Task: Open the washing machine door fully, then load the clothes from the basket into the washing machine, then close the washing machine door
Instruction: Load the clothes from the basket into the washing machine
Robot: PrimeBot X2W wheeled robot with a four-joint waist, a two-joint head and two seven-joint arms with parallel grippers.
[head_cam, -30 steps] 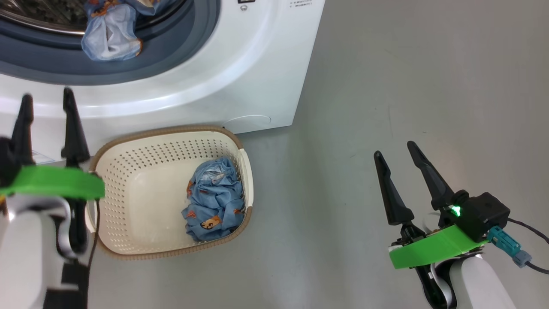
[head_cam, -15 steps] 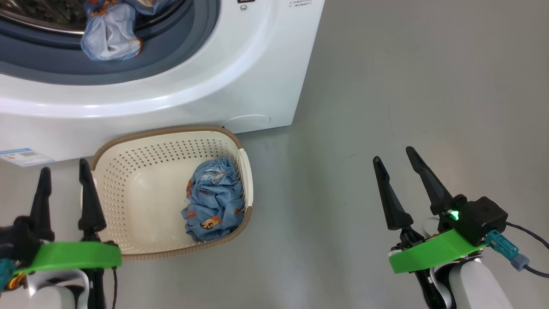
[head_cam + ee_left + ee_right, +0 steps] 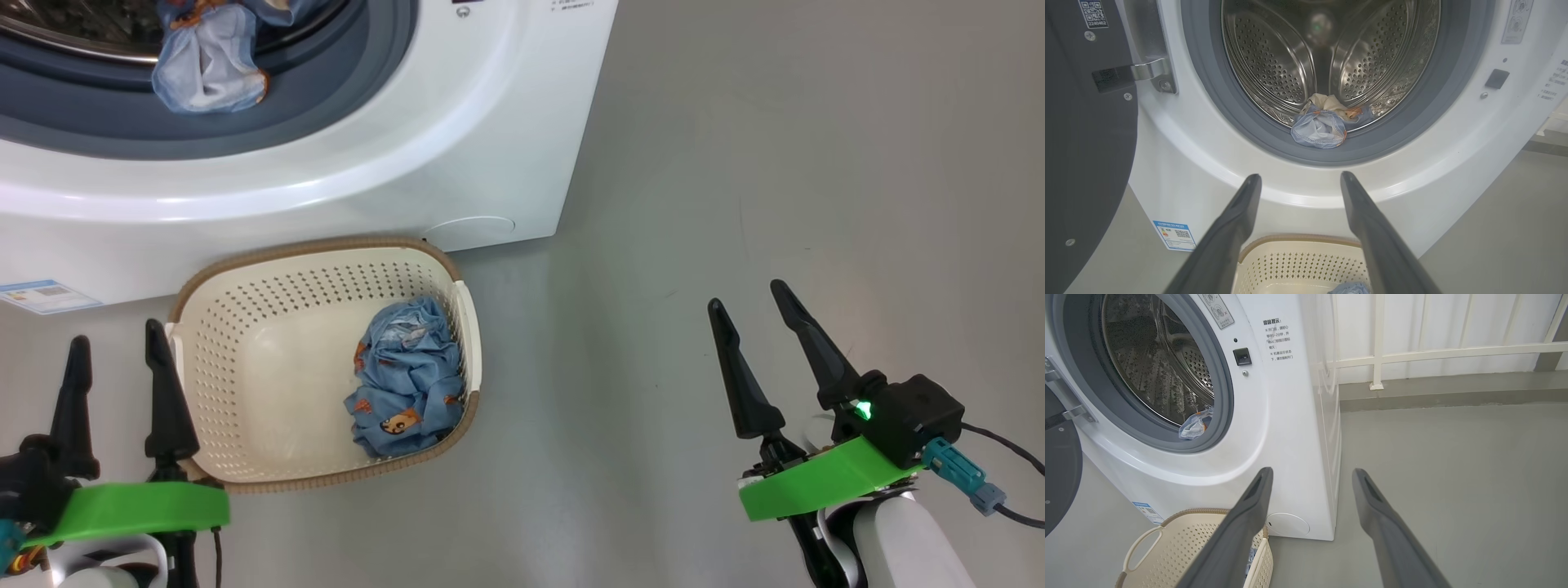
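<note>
Clothes [image 3: 404, 384] lay crumpled mid-frame in the perforated cream basket [image 3: 269, 367], below the white washing machine [image 3: 457, 122]; one garment [image 3: 208, 69] draped its grey gasket [image 3: 326, 106], upper left. Left gripper [image 3: 116, 331] and right gripper [image 3: 747, 294], lower corners, held jaws apart.

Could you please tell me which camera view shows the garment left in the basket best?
The head view: the garment lies whole in the basket. Both wrist views catch just a blue scrap.

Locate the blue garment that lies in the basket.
In the head view the blue garment lies bunched against the right-hand wall of the basket, which stands on the floor just in front of the washing machine.
</note>
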